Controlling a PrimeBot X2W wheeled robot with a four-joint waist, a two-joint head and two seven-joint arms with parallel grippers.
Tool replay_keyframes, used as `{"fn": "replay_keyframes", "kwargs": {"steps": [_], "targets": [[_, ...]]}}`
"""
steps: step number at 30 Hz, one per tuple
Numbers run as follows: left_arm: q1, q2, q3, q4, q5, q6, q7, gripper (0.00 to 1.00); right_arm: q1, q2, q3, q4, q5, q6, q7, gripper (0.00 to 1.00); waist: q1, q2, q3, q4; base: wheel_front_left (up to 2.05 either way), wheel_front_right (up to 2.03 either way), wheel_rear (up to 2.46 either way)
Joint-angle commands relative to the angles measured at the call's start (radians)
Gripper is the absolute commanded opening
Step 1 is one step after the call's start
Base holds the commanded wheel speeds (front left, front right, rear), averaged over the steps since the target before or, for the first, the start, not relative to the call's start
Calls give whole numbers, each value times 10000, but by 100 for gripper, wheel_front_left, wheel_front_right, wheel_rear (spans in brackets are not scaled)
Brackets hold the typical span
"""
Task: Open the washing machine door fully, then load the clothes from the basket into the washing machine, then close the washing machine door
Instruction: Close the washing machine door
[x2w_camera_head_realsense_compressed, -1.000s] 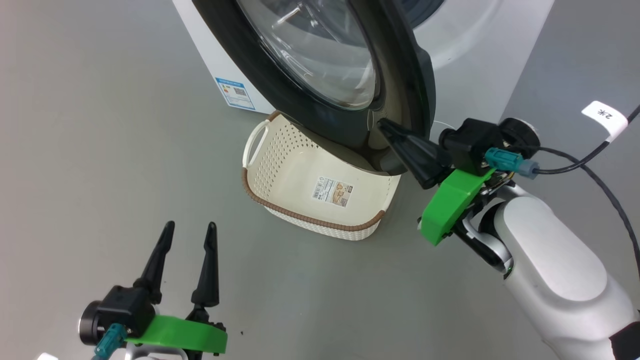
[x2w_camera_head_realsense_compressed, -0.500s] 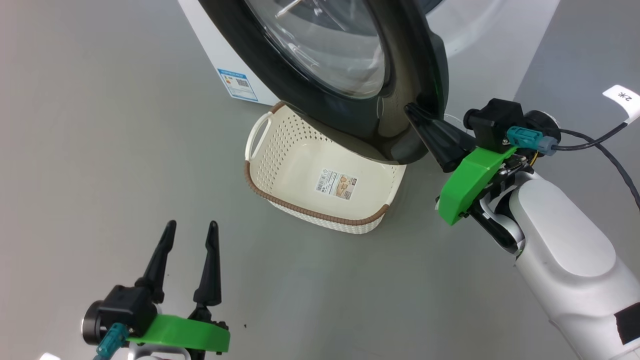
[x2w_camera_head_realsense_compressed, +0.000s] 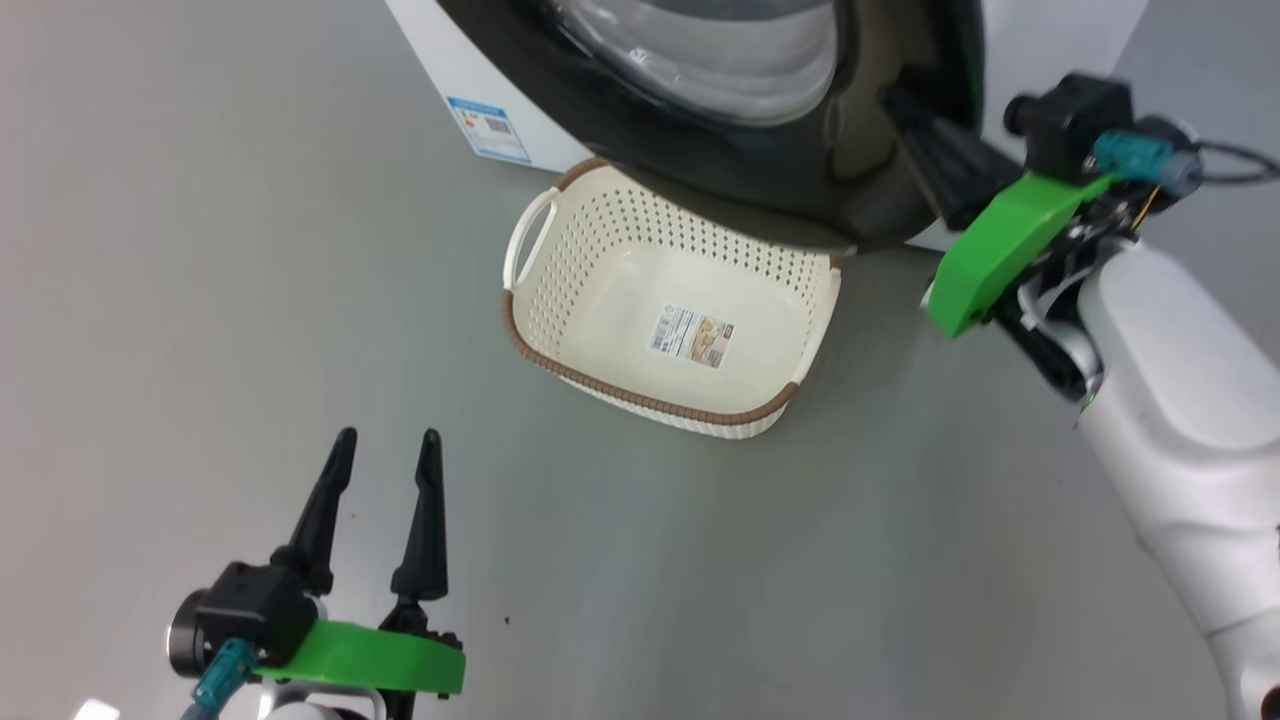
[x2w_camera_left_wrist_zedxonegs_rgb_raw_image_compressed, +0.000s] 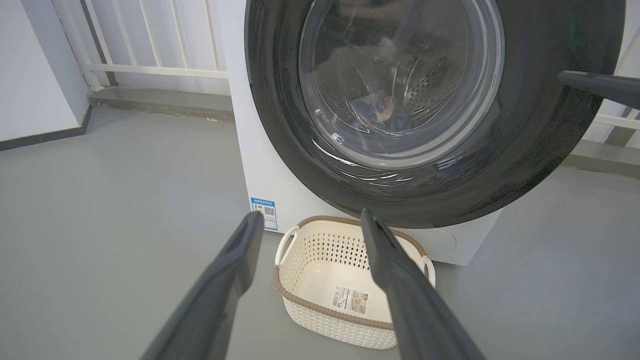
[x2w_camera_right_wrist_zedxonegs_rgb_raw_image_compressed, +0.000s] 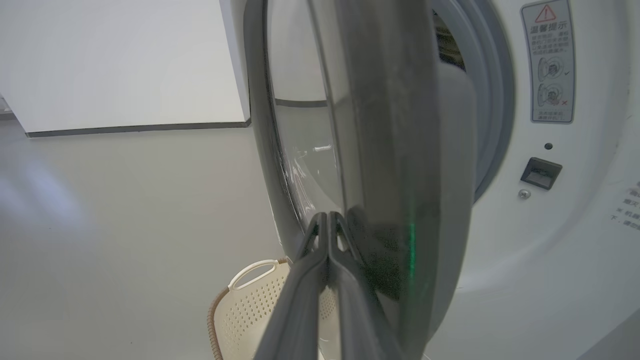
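The washing machine door (x2w_camera_head_realsense_compressed: 700, 140), black-rimmed with a glass bowl, stands partly swung out from the white washing machine (x2w_camera_head_realsense_compressed: 445, 60) above the basket (x2w_camera_head_realsense_compressed: 650, 398). My right gripper (x2w_camera_head_realsense_compressed: 897, 100) is shut, its tips against the door's outer rim (x2w_camera_right_wrist_zedxonegs_rgb_raw_image_compressed: 395, 125) near its free edge, right gripper (x2w_camera_right_wrist_zedxonegs_rgb_raw_image_compressed: 327, 216). The cream basket (x2w_camera_left_wrist_zedxonegs_rgb_raw_image_compressed: 325, 310) has only its label sticker inside. Through the door glass, a bluish bundle of clothes (x2w_camera_left_wrist_zedxonegs_rgb_raw_image_compressed: 381, 111) lies in the drum. Low at the left, my left gripper (x2w_camera_head_realsense_compressed: 385, 440) hangs open over the floor with nothing in it, left gripper (x2w_camera_left_wrist_zedxonegs_rgb_raw_image_compressed: 310, 220).
A blue energy sticker (x2w_camera_head_realsense_compressed: 488, 130) marks the machine's lower front. The latch slot (x2w_camera_right_wrist_zedxonegs_rgb_raw_image_compressed: 540, 172) and a warning label (x2w_camera_right_wrist_zedxonegs_rgb_raw_image_compressed: 547, 60) sit on the machine's face beside the grey gasket. A white railing (x2w_camera_left_wrist_zedxonegs_rgb_raw_image_compressed: 150, 70) runs behind. Grey floor surrounds the basket.
The door's free edge has swung toward the machine with my shut right gripper against it, both moving up and right in the head view. The head camera has shifted. The left gripper stays put.
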Motion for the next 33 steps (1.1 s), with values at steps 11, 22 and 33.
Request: {"fn": "replay_keyframes", "kwargs": {"steps": [11, 22, 33], "targets": [[-610, 165, -105, -465, -429, 321, -122, 100, -1996, -179, -471, 1355, 24, 14, -450, 0, 0, 0, 851, 377, 0, 0, 0], [-891, 165, -378, -512, -675, 525, -122, 100, -3635, -220, -373, 3003, -36, 14, -1018, 0, 0, 0, 1247, 491, 0, 0, 0], [-1021, 164, -578, -521, -763, 655, -122, 100, -4525, -246, -83, 4293, -149, 14, -1707, 0, 0, 0, 1394, 609, 0, 0, 0]]}}
